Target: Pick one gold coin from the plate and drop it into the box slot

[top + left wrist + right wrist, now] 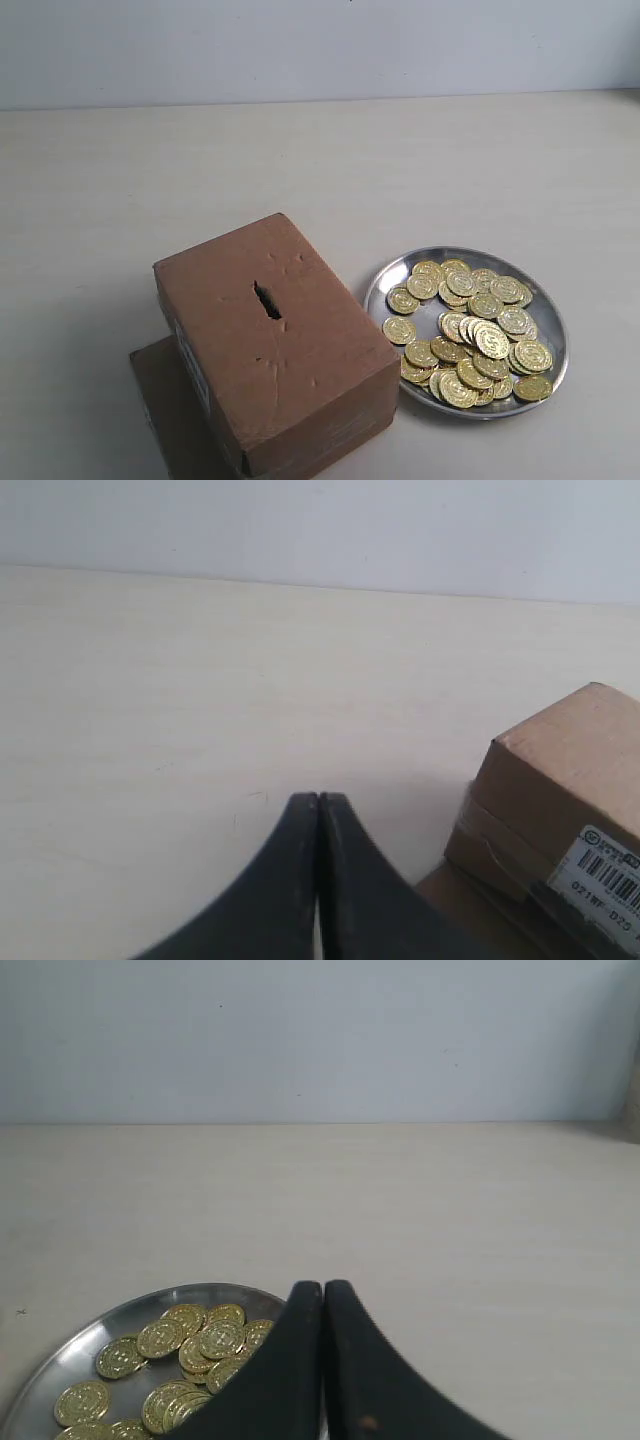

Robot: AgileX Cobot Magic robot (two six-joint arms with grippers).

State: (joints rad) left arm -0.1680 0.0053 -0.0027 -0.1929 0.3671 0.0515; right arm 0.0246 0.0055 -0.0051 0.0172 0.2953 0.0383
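Gold coins heaped in round shallow shiny silver metal plate; no pick begun yet.

Plate at 3 o'clock from brown rectangular cardboard box, just beside it on pale table. Short dark ragged box slot in middle of dented top. Flat brown cardboard sheet poking out beneath at 8 o'clock. Right gripper raised well back from the plate, black fingers pressed together, nothing between. Left gripper likewise closed and empty, raised well back from the box. Judged best: spread right fingers first, then descend on lone flat coin at the heap's 9 o'clock edge, avoiding overlapped ones. Pinch across its rim, carry on edge, align with the slit's long axis, roughly 11 to 5 o'clock.
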